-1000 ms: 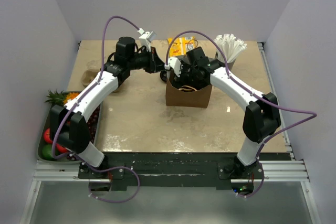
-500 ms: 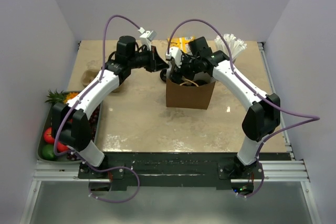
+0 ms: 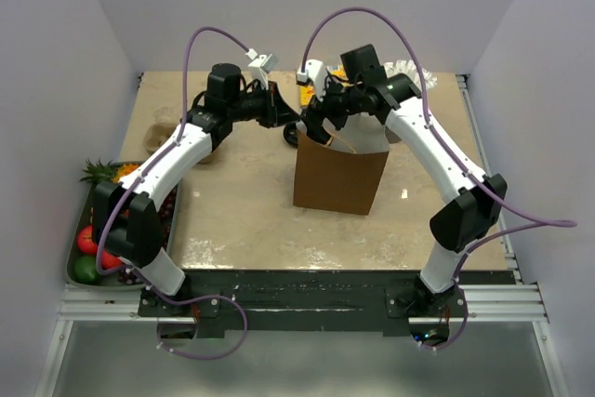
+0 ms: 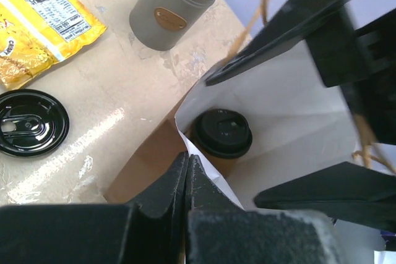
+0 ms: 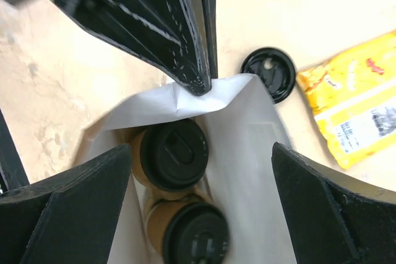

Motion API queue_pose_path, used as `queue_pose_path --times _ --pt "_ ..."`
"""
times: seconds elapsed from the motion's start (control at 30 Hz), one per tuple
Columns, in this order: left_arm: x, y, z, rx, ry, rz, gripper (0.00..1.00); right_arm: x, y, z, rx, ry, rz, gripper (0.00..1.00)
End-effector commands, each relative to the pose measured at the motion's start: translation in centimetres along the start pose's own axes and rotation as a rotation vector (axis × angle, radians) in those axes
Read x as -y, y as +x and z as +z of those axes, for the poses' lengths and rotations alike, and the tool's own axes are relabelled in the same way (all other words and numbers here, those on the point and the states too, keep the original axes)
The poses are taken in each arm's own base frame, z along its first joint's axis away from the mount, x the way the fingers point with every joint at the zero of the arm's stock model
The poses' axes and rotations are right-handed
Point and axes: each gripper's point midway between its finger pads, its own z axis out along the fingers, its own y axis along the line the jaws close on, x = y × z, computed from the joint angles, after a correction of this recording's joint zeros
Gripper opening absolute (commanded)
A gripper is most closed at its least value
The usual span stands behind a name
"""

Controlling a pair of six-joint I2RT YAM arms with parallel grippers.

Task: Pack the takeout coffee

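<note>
A brown paper bag stands upright mid-table with its mouth open. Inside it sit two kraft-brown takeout coffee cups with black lids on, one near the pinched rim and the other beside it. The left wrist view shows only one lidded cup. My left gripper is shut on the bag's white-lined rim at its far-left corner. Just above the bag's mouth my right gripper hangs open and holds nothing.
A loose black lid lies on the table left of the bag, with a yellow snack packet behind it. The grey cup of white straws stands at the back right. A tray of fruit sits at the left edge.
My right gripper has risen out of the bag to just above its mouth, still open. The bag now stands taller. My left gripper has kept its pinch on the rim.
</note>
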Motion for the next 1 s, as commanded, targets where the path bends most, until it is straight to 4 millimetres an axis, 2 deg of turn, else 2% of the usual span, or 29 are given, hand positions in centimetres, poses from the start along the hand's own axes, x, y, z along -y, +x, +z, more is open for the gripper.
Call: queue_pose_path --times 0.0,0.13,0.23,0.27,0.47,0.53,0.57,0.6,0.63,0.73,0.77,0.8,0.83,0.9,0.93,0.97 --pt "0.9 -2.4 -0.2 0.057 0.026 0.034 0.00 -1.5 -4.0 -4.8 0.113 0.019 0.012 0.99" --pt "1.3 -2.6 -0.3 0.065 0.037 0.036 0.00 -1.3 -4.1 -5.5 0.130 0.065 0.024 0.99" --pt "1.5 -2.7 -0.6 0.069 0.039 0.040 0.00 -0.4 -4.9 -6.6 0.170 0.139 0.009 0.99" --pt "1.6 -2.6 -0.7 0.069 0.039 0.042 0.00 0.0 -5.7 -7.0 0.201 0.165 -0.003 0.99" --pt "1.7 -2.4 -1.1 0.074 0.036 0.046 0.00 1.0 -10.5 -11.9 0.377 0.300 -0.016 0.99" --pt "1.6 -2.3 -1.2 0.074 0.029 0.050 0.00 2.1 -10.9 -13.5 0.399 0.385 0.027 0.99" --pt "1.8 -2.5 -1.5 0.083 0.023 0.053 0.05 2.7 -10.9 -13.9 0.406 0.422 0.046 0.99" --pt "1.7 -2.4 -1.5 0.081 0.015 0.054 0.10 3.3 -10.7 -14.3 0.405 0.456 0.068 0.99" --pt "1.7 -2.4 -1.7 0.082 0.009 0.054 0.22 4.4 -10.2 -14.7 0.393 0.508 0.100 0.99" --pt "2.2 -3.1 -2.2 0.098 0.009 0.088 0.41 7.4 -8.5 -16.1 0.391 0.587 0.210 0.94" --pt "2.5 -3.6 -2.5 0.111 0.006 0.107 0.46 9.2 -7.1 -16.9 0.391 0.617 0.269 0.92" --pt "2.7 -4.1 -2.7 0.122 0.003 0.129 0.54 10.0 -6.4 -17.1 0.386 0.627 0.293 0.91" --pt "3.2 -5.0 -3.0 0.141 0.007 0.155 0.57 11.5 -5.0 -17.9 0.376 0.658 0.332 0.88" --pt "3.6 -6.1 -3.5 0.155 0.005 0.217 0.70 12.7 -2.7 -17.6 0.343 0.662 0.366 0.85" --pt "4.4 -7.6 -3.9 0.183 0.015 0.261 0.73 13.8 -1.2 -18.3 0.326 0.696 0.377 0.83" --pt "4.4 -8.2 -4.2 0.192 0.011 0.285 0.75 14.4 -0.6 -18.5 0.328 0.712 0.372 0.82"
